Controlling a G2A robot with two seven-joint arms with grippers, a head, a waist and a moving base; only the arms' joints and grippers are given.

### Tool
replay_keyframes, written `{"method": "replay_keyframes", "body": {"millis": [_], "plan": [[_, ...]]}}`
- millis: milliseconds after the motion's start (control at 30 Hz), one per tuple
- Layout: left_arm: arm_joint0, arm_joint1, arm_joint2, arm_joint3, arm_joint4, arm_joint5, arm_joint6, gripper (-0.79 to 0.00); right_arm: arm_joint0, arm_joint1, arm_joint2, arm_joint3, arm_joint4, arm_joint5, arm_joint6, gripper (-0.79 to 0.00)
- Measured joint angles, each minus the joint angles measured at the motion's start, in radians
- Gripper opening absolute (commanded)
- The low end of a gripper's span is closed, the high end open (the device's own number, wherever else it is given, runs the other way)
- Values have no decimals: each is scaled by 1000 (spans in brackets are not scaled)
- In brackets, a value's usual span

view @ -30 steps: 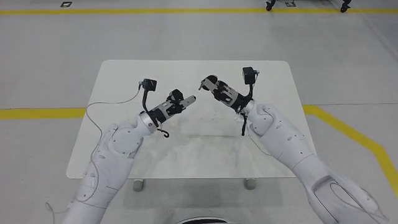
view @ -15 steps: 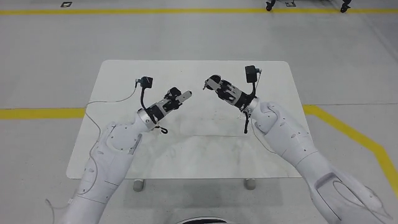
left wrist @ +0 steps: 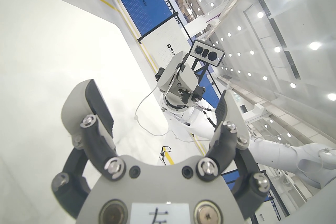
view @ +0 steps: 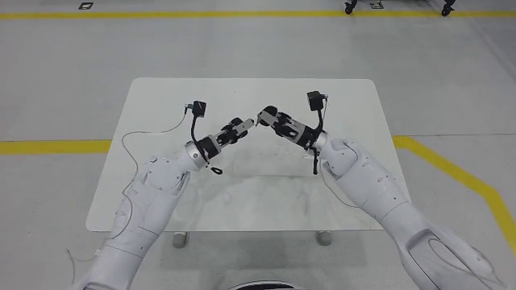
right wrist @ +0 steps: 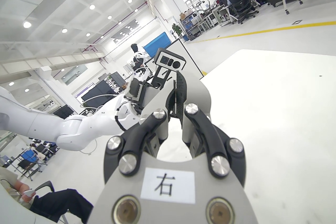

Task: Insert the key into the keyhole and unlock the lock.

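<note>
Meeting almost tip to tip above the middle of the white tabletop (view: 161,129), the robot's left gripper (view: 243,126) and right gripper (view: 264,116) face each other at the centre of the top view. The left arm enters from the lower left of the frame, the right arm from the lower right.

The left fingers (left wrist: 101,104) stand wide apart with nothing between them. In the left wrist view the right gripper sits farther off, framed in that gap. The right fingers (right wrist: 180,89) are pressed together, and whether anything as thin as a key is pinched between them is too fine to tell. Where the key and the lock lie cannot be told from these frames.

The relation that matters is the line between the two grippers. They point inward and up the picture, at an angle to each other like an upside-down V, with the closed right tip aimed toward the open left fingers. Judged from that, the coming move looks like an alignment made in the air, and it would turn on bringing both axes in line.

A loose cable (view: 149,133) trails from the left wrist over the tabletop at the left of the frame. Nothing stands between the tips.
</note>
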Motion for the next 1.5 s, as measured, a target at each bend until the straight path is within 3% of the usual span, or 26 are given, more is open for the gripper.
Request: {"method": "replay_keyframes", "body": {"millis": [67,200,467,600,700,767,1467,1500], "plan": [[-4,-2,9,3,7,1,4,-212,3,-4,-3,4,23,2,21,-785],[-9,-4,20,7,10,4,8,-400,8,-11,-7,12,41,8,42,-785],[-8,-4,20,8,3,-3,14,-533,14,-20,-2,22,47,5,65,-785],[-4,-3,16,10,-8,-4,13,-656,12,-23,3,26,45,4,70,-785],[-3,-3,14,10,-11,-5,10,-702,9,-25,8,26,45,0,72,-785],[-3,-3,15,8,-8,-3,11,-785,6,-27,9,25,52,-8,79,-785],[8,8,-15,-20,48,-17,31,-785,-2,-35,34,48,117,-51,152,-785],[9,9,-18,-23,52,-17,32,-785,-3,-35,35,46,119,-51,160,-751]]}}
